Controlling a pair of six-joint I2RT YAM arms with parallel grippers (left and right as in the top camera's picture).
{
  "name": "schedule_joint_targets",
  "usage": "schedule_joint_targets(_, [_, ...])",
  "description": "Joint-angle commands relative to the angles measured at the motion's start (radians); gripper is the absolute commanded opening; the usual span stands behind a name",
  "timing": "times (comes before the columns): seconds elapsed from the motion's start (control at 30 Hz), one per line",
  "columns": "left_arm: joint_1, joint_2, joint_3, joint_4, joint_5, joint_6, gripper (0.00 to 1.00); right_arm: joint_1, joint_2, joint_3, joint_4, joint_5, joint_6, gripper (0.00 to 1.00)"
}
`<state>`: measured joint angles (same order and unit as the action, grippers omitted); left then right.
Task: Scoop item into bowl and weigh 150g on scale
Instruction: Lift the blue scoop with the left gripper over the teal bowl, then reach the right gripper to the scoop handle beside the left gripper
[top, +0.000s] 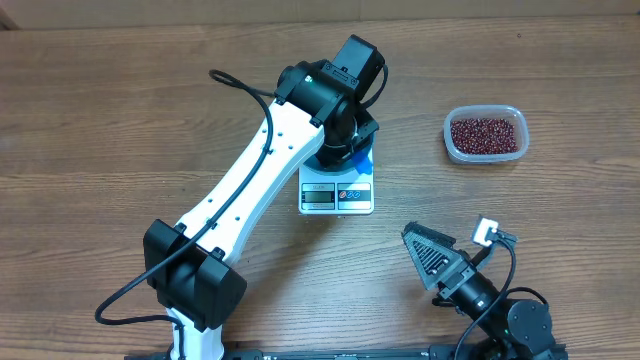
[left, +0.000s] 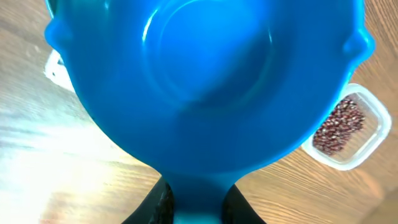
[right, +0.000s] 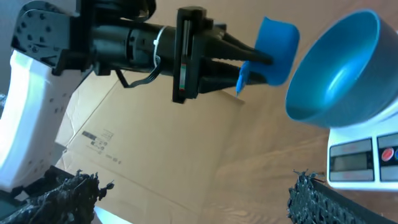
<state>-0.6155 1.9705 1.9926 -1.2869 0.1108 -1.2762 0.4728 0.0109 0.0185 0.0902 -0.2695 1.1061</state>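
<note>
Left fingers (right: 224, 56) grip a small blue plastic scoop (right: 278, 43) beside the round blue plastic bowl (right: 342, 68). Right fingers (top: 430, 258) open. Swinging could topple the bowl.

Table (top: 100, 120): wood-grain surface, matt brown. Bowl (right: 348, 68) and scoop (right: 277, 46), centre of frame: smooth, glossy blue plastic. Tub (top: 452, 148), upper right: clear plastic; beans (top: 487, 133) smooth, dark red-brown. Scale (top: 337, 196): white plastic with a grey panel. Left arm (top: 250, 180): smooth white shell, matt black joints. Right gripper (top: 425, 250) fingers (right: 68, 190): black, rough and coarsely textured.
</note>
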Motion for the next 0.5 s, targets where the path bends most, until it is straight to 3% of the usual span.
schedule_joint_targets(0.0, [-0.010,-0.009,0.032,0.004,0.047,-0.109,0.04,0.003,0.012,-0.010,0.011,0.044,-0.042,0.97])
schedule_joint_targets(0.2, [-0.028,-0.009,0.032,0.023,0.031,-0.109,0.04,0.003,0.150,0.044,0.038,0.047,-0.120,0.91])
schedule_joint_targets(0.47, [-0.034,-0.009,0.032,0.035,0.008,-0.119,0.05,0.003,0.645,0.333,0.036,-0.013,-0.333,0.88])
